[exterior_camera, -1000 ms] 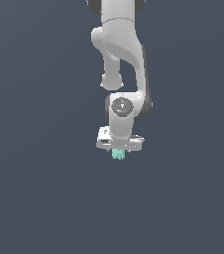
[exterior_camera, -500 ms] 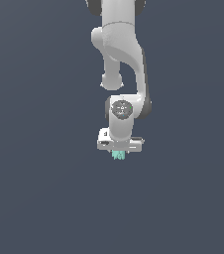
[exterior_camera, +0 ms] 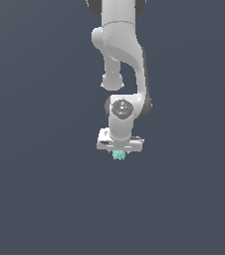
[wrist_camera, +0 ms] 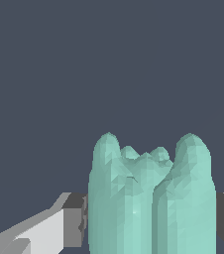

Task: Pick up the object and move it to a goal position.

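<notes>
The object is a small mint-green ridged piece that pokes out just below my white gripper in the exterior view. The wrist view shows the object large and close, with rounded vertical ridges, held between the two fingers. The gripper is shut on it. The gripper hangs from the white arm in the middle of the exterior view, pointing down. The fingertips are mostly hidden behind the object and the hand.
A plain dark grey-blue surface fills the rest of both views. No other objects show.
The gripper with the object has stayed at about the same height in the exterior view over the last second.
</notes>
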Available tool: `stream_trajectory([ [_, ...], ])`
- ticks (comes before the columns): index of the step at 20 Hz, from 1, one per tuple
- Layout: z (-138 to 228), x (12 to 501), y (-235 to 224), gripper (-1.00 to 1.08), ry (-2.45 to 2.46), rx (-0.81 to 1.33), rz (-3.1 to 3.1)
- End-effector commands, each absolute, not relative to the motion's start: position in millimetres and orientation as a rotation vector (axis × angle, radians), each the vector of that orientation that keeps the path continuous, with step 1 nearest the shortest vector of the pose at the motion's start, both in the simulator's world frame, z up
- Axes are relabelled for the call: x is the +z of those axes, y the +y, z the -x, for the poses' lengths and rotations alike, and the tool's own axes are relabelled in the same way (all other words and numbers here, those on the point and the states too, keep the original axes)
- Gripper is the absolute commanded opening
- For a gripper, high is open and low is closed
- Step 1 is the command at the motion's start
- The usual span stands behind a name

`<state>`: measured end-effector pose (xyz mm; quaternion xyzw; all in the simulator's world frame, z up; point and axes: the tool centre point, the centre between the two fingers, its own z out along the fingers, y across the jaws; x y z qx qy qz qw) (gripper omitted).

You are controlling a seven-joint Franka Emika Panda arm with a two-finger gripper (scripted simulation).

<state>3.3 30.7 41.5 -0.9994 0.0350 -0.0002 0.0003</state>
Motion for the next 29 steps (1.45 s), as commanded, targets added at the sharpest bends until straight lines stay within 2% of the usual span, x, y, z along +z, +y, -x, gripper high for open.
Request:
stream_trajectory([
  [1, -0.4, 43.8, 27.1, -1.0, 0.111, -0.001, 3.139],
  [8, 19.7, 57.8, 5.6, -1.0, 0.112, -0.001, 3.139],
  [20, 74.6, 98.1, -55.2, -1.0, 0.112, 0.0, 3.139],
  [29, 88.7, 110.2, -73.2, -1.0, 0.112, 0.0, 3.139],
])
